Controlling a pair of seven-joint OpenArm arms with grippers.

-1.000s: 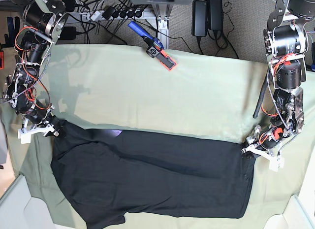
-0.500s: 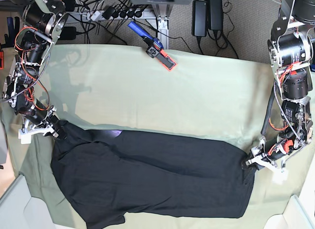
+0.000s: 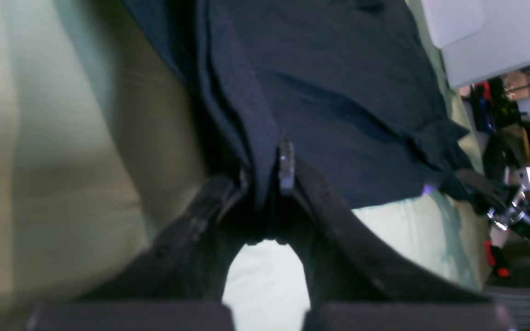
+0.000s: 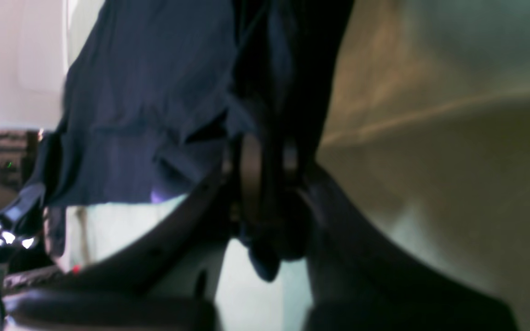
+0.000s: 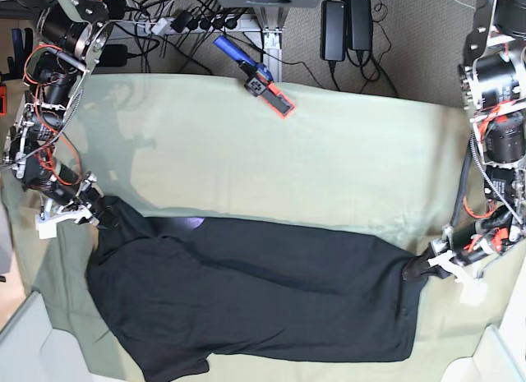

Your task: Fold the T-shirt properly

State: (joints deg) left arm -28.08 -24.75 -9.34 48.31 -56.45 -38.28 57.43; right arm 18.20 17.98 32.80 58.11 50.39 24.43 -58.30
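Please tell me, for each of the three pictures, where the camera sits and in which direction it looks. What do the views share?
Base: high above, looking straight down on the pale green cloth and the T-shirt; both arms show, left gripper, right gripper.
Left wrist: sits behind the left gripper, looking along its fingers, shut on a T-shirt corner.
Right wrist: sits behind the right gripper, also shut on the T-shirt.
Shared: all views show shirt and cloth; the left wrist view also shows the opposite arm.
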